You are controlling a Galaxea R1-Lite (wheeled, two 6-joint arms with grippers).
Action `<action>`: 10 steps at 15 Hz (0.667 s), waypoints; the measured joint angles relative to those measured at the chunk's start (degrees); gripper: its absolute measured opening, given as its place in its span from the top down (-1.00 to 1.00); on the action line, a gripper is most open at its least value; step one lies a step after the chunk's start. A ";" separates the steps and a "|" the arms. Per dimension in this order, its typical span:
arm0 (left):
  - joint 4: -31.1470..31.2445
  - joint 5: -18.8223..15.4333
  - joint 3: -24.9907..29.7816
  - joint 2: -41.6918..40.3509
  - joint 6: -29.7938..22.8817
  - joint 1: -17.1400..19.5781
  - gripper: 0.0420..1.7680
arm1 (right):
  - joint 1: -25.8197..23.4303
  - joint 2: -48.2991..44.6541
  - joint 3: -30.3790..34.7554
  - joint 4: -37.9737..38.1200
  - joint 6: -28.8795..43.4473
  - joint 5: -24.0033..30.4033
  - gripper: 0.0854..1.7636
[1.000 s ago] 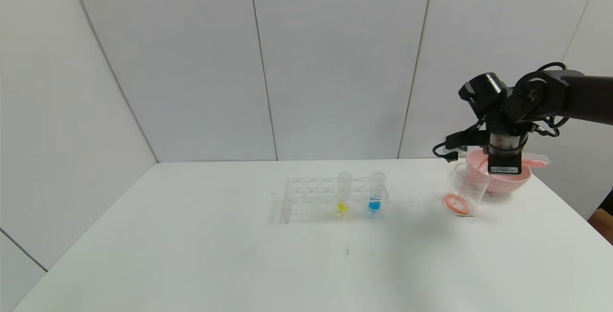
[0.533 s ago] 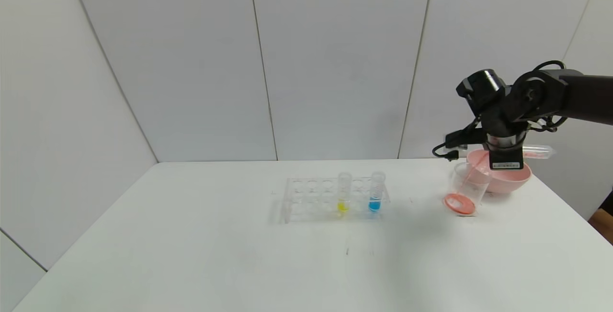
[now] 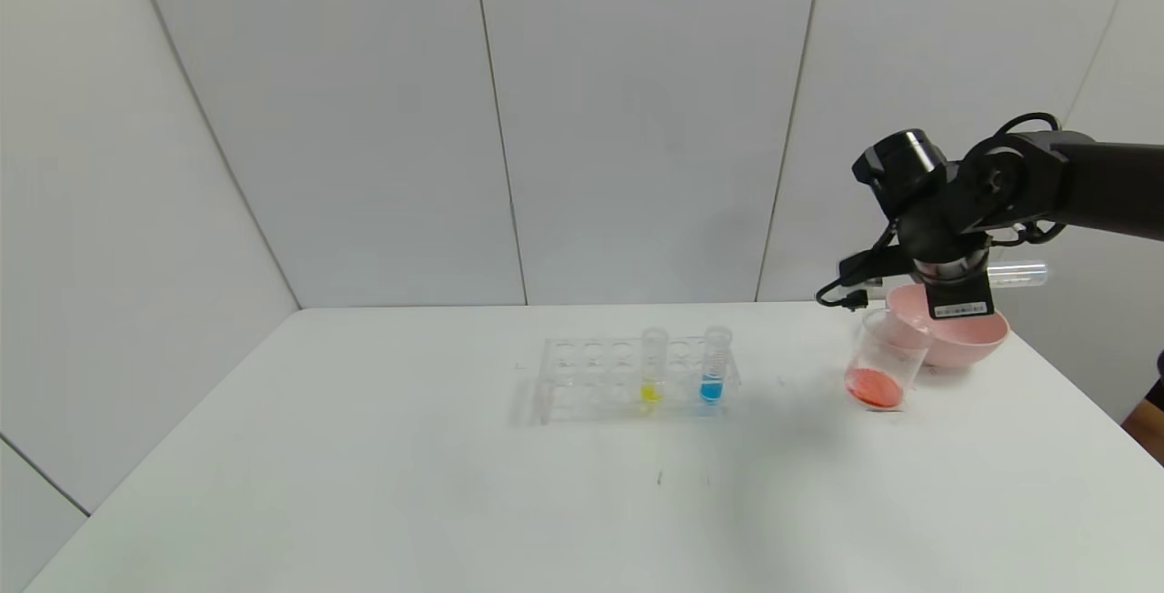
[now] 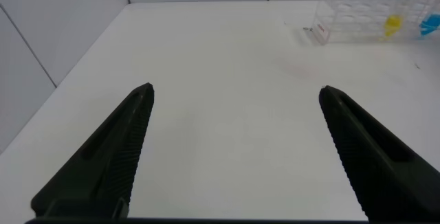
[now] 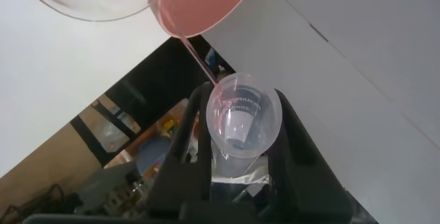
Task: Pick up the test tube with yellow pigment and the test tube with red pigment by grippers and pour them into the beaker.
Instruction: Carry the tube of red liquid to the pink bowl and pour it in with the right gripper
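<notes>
**Red tube tipped over the beaker, arm lifted a little since a second ago**

I take the beaker (image 3: 880,358) as my landmark: it stands on the white table (image 3: 382,475), touching the near-left side of the pink bowl (image 3: 959,338), with red-orange liquid pooled in its bottom. A second ago that liquid showed as a pale ring with a thin stream running down into it — now it reads as a solid red patch and I see no stream in the head view.

The right gripper (image 3: 955,279) hangs above and just right of the beaker, higher than a second ago. Its fingers (image 5: 292,131) are clamped on the test tube with red pigment (image 3: 1017,275), which lies about level with its round end pointing right, away from the beaker, over the bowl. In the right wrist view the tube (image 5: 244,114) shows mouth-on and nearly drained, one thin red thread leaving its lip.

Well left of the beaker stands the clear rack (image 3: 627,375), unmoved — the test tube with yellow pigment (image 3: 652,364) upright in it, the blue tube (image 3: 715,362) beside it on the beaker's side.

The left gripper (image 4: 234,148) is parked far left of the beaker, well above the table, fingers spread wide and holding nothing.
</notes>
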 joint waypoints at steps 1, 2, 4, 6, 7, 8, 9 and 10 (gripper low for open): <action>-0.02 0.02 0.00 0.00 0.00 0.00 -0.94 | 0.11 0.00 -0.02 0.06 -0.06 -0.48 0.48; 0.00 0.00 0.00 0.00 0.00 0.00 -0.94 | 0.20 0.02 -0.02 0.11 -0.04 -0.55 0.48; 0.00 0.02 0.00 0.00 0.00 0.00 -0.94 | 0.20 0.11 0.00 0.16 -0.01 -0.55 0.48; 0.00 0.02 0.00 0.00 -0.02 0.00 -0.94 | 0.13 0.11 0.05 0.16 0.05 -0.57 0.48; 0.00 0.02 0.00 0.00 0.00 0.00 -0.94 | 0.11 0.11 0.05 0.17 0.10 -0.57 0.48; 0.00 0.02 0.00 0.00 0.00 0.00 -0.94 | 0.11 0.11 0.06 0.17 0.07 -0.55 0.48; 0.00 0.00 0.00 0.00 -0.02 -0.02 -0.94 | 0.13 0.11 0.06 0.17 0.13 -0.55 0.48; 0.00 0.02 0.00 0.00 -0.02 0.00 -0.94 | 0.13 0.07 0.06 0.20 0.16 -0.55 0.48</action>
